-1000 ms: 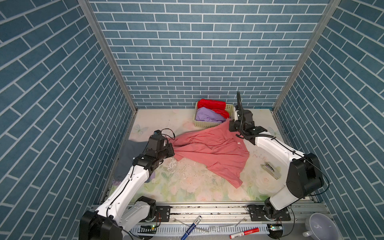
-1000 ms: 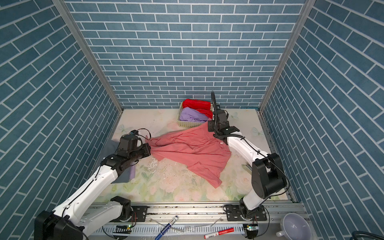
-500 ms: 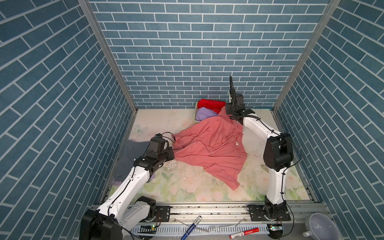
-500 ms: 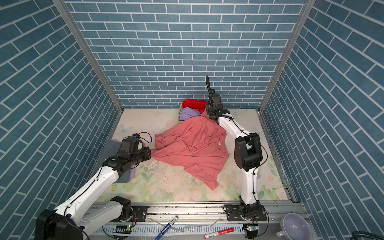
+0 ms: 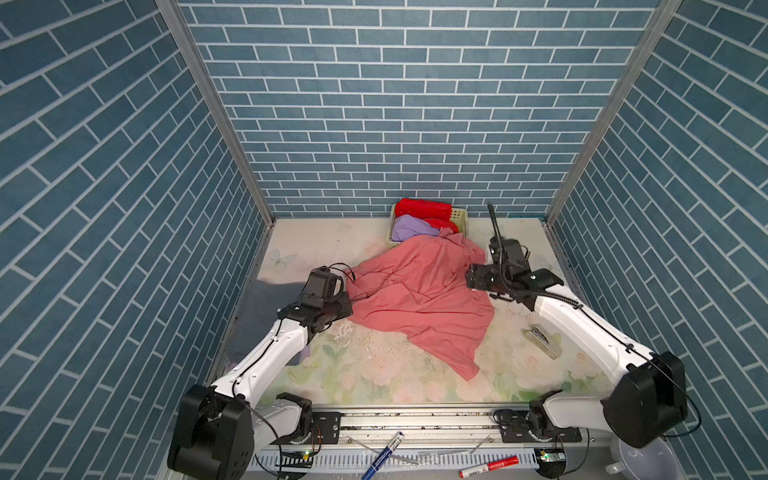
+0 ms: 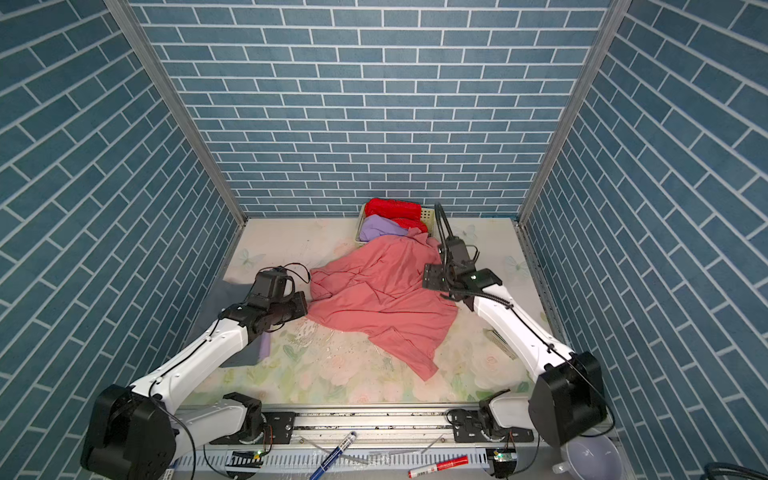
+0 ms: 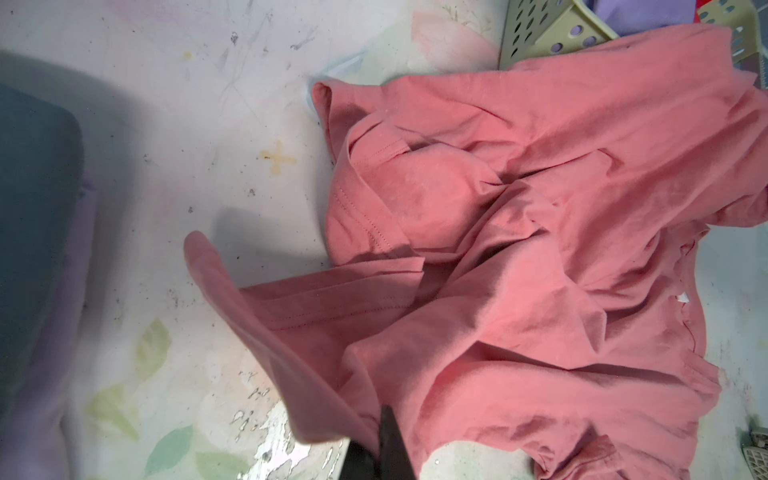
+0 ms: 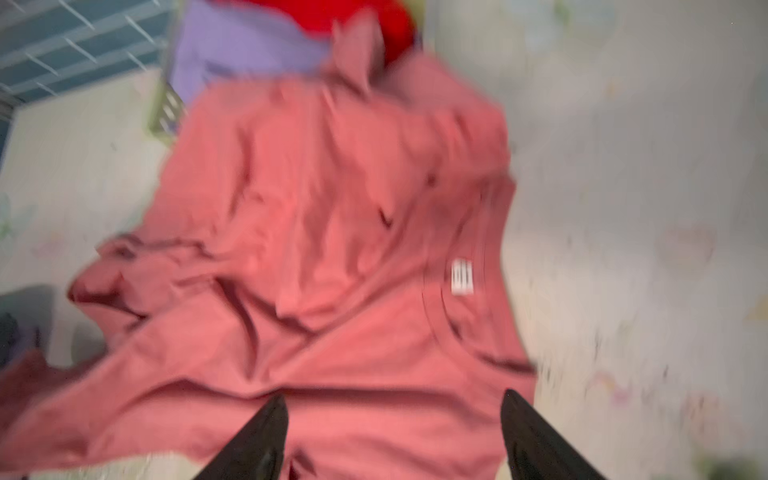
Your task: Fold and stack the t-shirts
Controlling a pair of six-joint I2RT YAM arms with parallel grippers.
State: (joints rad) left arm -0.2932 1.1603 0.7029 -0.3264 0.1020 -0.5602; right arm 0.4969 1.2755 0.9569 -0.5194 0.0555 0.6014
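the salmon pink t-shirt (image 5: 419,299) lies crumpled in the middle of the surface (image 5: 316,245). its far edge laps over the basket (image 5: 460,216), which holds the lavender t-shirt (image 5: 409,227) and the red t-shirt (image 5: 422,209). the left hand (image 7: 376,451) is pressed together, pinching a fold at the pink cloth's edge. the right hand (image 8: 395,436) is spread and hovers over the collar side near the white label (image 8: 462,276). the grey t-shirt (image 5: 266,307) lies beneath the left arm.

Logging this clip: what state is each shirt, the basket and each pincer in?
basket: upright, holding two shirts.
pink t-shirt: unfolded, crumpled on the table, one corner over the basket's front.
lavender t-shirt: bunched in the basket.
red t-shirt: bunched in the basket.
grey t-shirt: flat at the table's left edge, partly hidden.
left pincer: shut on the pink t-shirt's edge.
right pincer: open, empty, above the pink t-shirt.
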